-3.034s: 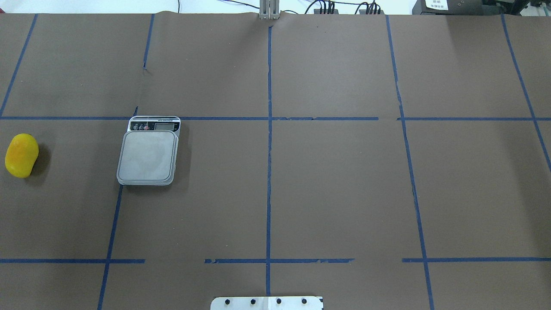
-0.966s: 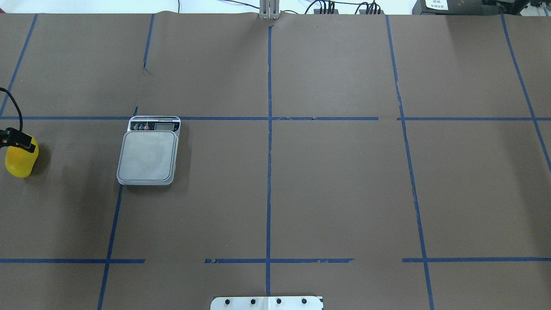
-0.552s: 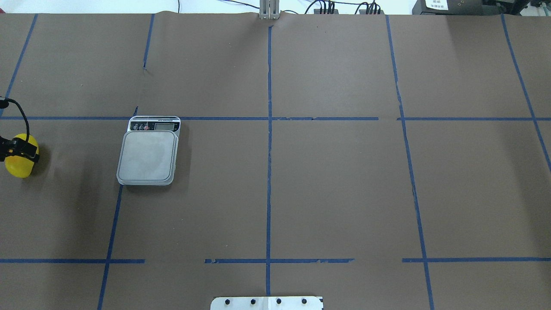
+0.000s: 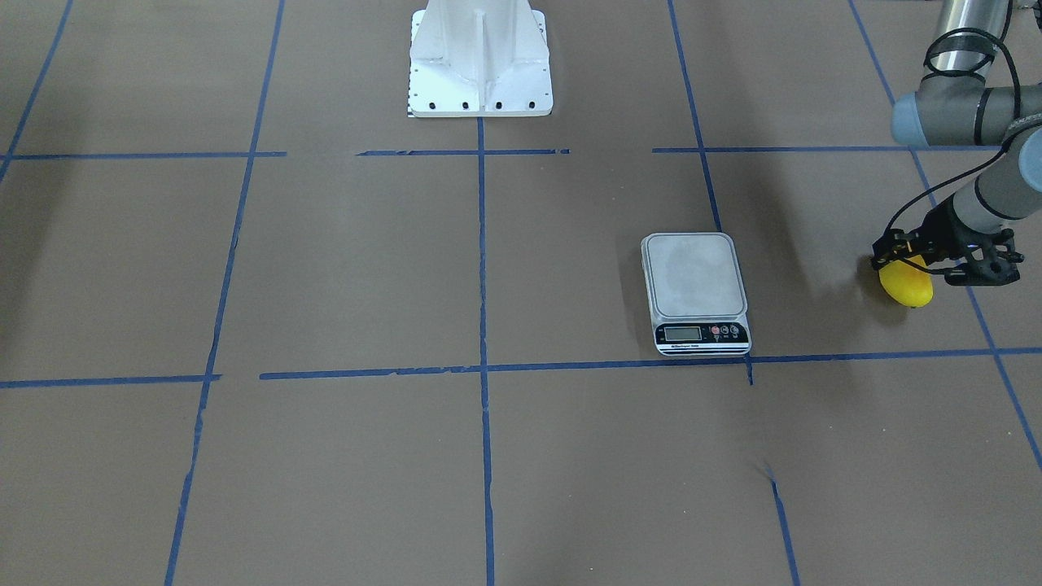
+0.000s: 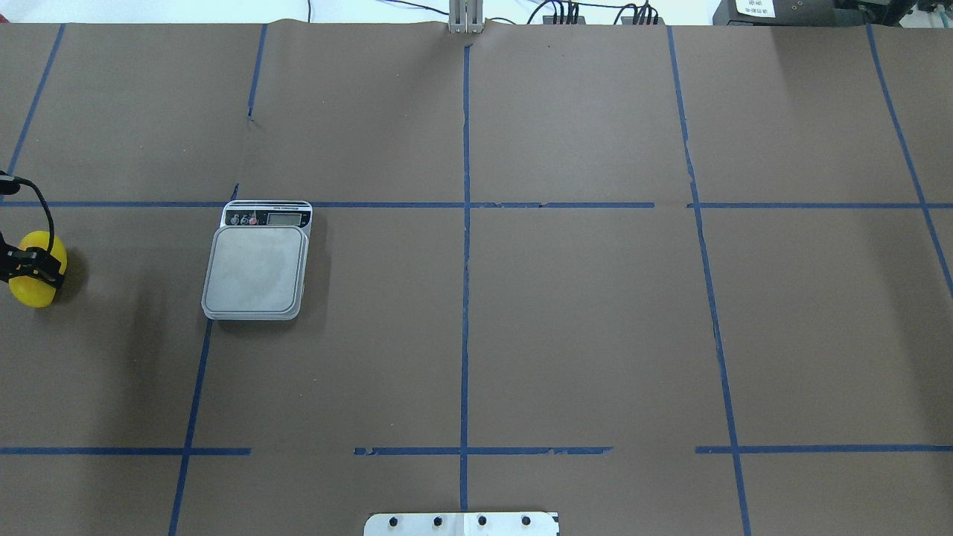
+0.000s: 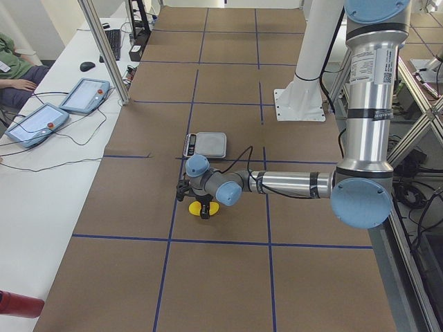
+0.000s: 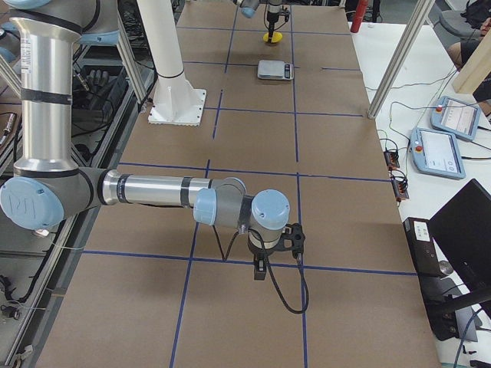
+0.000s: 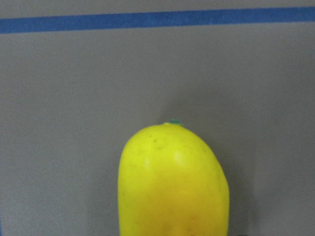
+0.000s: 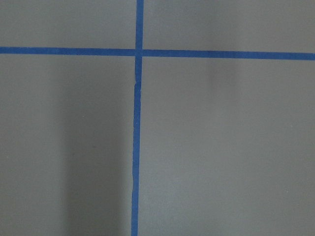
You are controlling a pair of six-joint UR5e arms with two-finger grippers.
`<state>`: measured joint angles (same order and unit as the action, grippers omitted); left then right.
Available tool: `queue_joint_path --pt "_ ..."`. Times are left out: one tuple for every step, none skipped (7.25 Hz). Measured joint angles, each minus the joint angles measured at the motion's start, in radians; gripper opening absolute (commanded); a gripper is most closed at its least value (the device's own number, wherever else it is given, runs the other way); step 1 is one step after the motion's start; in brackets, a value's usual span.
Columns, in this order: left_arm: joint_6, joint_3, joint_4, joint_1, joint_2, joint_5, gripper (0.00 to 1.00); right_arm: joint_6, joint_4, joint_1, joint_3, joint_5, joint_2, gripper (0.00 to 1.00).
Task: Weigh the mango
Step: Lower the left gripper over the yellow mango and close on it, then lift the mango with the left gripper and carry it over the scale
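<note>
The smooth, oblong yellow mango [image 5: 35,293] lies directly beneath the left tool [image 5: 30,266] at the overhead view's left edge, its long axis running top-to-bottom. I cannot tell whether the tool grips it.

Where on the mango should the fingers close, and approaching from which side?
Across the narrow middle of the mango, coming straight down from above. It lies flat on its side, long axis pointing away from the robot, so its short width looks easiest to span.
</note>
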<state>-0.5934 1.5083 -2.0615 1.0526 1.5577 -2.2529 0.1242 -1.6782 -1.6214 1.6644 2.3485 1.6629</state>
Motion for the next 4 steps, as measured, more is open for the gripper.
queue_joint_path --pt "0.022 0.051 0.029 0.005 -0.007 -0.003 0.00 0.000 0.000 0.000 0.000 0.000 0.000 1.00" --pt "0.048 0.135 0.119 0.009 -0.013 -0.006 0.00 0.000 0.000 0.000 0.000 0.000 0.000 1.00" --pt "0.072 0.231 0.259 0.014 0.001 -0.007 0.00 0.000 0.000 0.000 0.000 0.000 0.000 1.00" --pt "0.079 0.306 0.390 0.021 0.044 -0.008 0.00 0.000 0.001 0.000 0.000 0.000 0.000 1.00"
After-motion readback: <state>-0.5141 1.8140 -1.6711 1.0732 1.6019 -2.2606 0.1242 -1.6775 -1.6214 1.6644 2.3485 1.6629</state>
